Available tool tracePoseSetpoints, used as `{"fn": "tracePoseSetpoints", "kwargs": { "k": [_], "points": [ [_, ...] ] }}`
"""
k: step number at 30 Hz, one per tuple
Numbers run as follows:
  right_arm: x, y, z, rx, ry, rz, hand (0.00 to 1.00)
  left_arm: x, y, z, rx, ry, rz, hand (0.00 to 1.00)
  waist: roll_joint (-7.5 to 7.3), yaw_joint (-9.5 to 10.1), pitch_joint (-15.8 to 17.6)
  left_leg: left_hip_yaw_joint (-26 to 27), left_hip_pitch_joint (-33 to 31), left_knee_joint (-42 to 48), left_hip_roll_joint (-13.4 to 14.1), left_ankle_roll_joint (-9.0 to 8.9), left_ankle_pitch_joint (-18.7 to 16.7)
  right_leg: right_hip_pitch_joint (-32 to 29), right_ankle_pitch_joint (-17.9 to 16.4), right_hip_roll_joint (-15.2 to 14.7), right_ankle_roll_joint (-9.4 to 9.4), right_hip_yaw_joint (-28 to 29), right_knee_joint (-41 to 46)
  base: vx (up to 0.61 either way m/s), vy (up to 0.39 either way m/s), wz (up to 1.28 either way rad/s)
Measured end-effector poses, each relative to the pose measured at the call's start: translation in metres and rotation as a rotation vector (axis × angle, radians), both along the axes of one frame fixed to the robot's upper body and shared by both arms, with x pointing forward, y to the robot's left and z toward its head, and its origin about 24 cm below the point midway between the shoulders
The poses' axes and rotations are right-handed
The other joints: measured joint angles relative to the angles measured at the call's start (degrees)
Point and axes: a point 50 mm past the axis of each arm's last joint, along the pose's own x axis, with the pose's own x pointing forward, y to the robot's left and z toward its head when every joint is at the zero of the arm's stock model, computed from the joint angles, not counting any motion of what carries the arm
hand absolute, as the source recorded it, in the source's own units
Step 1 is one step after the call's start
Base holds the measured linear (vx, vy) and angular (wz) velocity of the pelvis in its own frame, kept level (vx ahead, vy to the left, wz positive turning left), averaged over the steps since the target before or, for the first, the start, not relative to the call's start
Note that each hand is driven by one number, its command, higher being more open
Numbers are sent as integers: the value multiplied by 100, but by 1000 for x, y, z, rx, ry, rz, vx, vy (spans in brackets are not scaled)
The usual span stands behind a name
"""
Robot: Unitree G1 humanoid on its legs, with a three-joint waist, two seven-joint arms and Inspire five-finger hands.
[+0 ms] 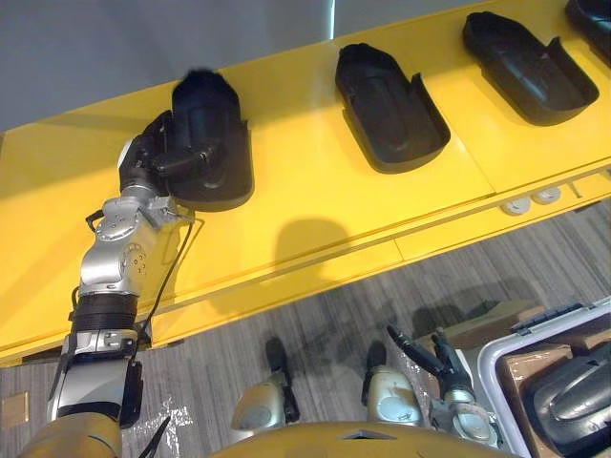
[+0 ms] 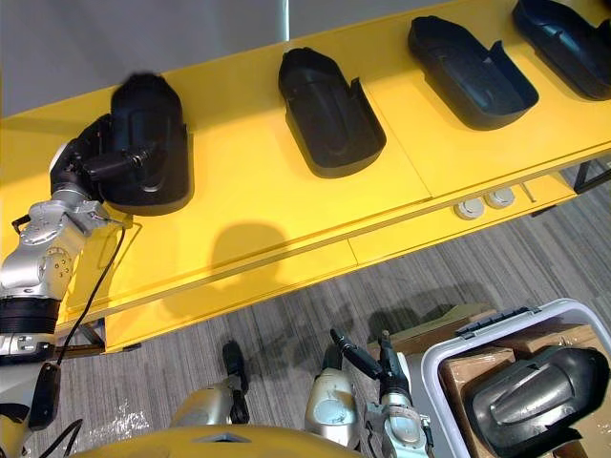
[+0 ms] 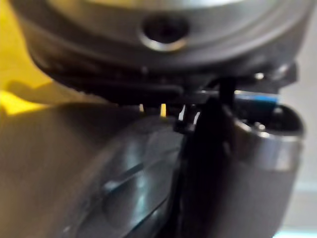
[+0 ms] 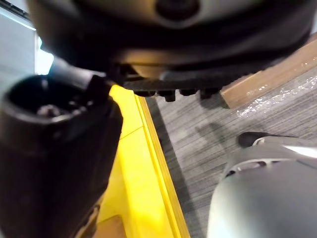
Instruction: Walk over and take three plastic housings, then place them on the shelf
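- You have five black plastic housings in sight: four on the shelf (image 1: 315, 205) and one in the bin (image 2: 430, 377).
- On the shelf they lie in one row, well apart from each other: the leftmost housing (image 1: 215, 134), the second housing (image 1: 391, 110), the third housing (image 1: 530, 67) and the fourth housing (image 2: 563, 33), which is cut off by the picture's edge.
- The bin housing (image 2: 539, 391) rests on cardboard (image 2: 468, 377) inside the white bin, low at your robot's right.
- Your left hand (image 1: 153, 157) is letting go of the leftmost housing. The thumb is laid across its top and the fingers are curled at its near-left rim, and the housing's far end is still coming down onto the shelf.
- Your right hand (image 1: 431, 358) hangs low by the bin, fingers loosely extended and holding nothing.
- The shelf is a long, glossy yellow surface made of panels with visible seams.
- Behind it stands a plain grey wall (image 1: 95, 48).
- Below it is a grey, streaked floor (image 2: 535, 258).
- One small white disc (image 1: 516, 205) and a second disc (image 1: 547, 196) sit just beside each other, under the shelf's front edge.
- A tan cardboard box (image 2: 434, 324) lies on the floor against the bin.
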Motion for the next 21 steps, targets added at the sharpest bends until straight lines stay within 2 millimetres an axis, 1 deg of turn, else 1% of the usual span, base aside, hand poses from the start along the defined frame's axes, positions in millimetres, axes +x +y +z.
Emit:
{"fn": "tracePoseSetpoints", "kwargs": {
  "k": [3,8,11,14,17,18,21],
  "points": [
    [0,-1,0,-7,1,-12,100,0,0,-2,-18,8,-1,100,0,-4,0,-15,72,-1,10,5,-14,114,4,17,6,-27,-66,9,1,1],
    [-8,1,-7,9,33,-76,100,2,2,-14,-36,66,-12,100,25,-18,-50,-95,343,1,2,21,-11,519,17,48,28,-158,-311,39,5,6],
    [-11,5,-9,19,48,-84,100,1,5,-13,-28,74,-24,100,46,-13,-66,-124,356,9,-17,22,-10,592,51,63,38,-204,-415,33,8,6],
    [-14,5,-12,21,63,-105,100,1,8,-16,-24,101,-36,100,59,-14,-107,-129,435,19,-28,19,-11,810,150,88,57,-263,-677,34,7,4],
    [-16,5,-12,8,63,-143,100,0,12,-15,-12,115,-43,100,85,0,-188,-122,443,22,-23,19,-11,889,227,119,47,-279,-837,12,2,1],
    [-15,5,-12,0,60,-158,100,-1,16,-12,6,119,-42,100,84,0,-210,-112,491,23,-14,19,-11,958,256,135,40,-279,-903,6,-6,-6],
    [-14,1,-8,-44,32,-208,100,-3,23,-5,69,116,-18,100,134,4,-417,-97,521,16,4,12,-16,998,256,152,36,-273,-914,2,-2,-1]
  ]
}}
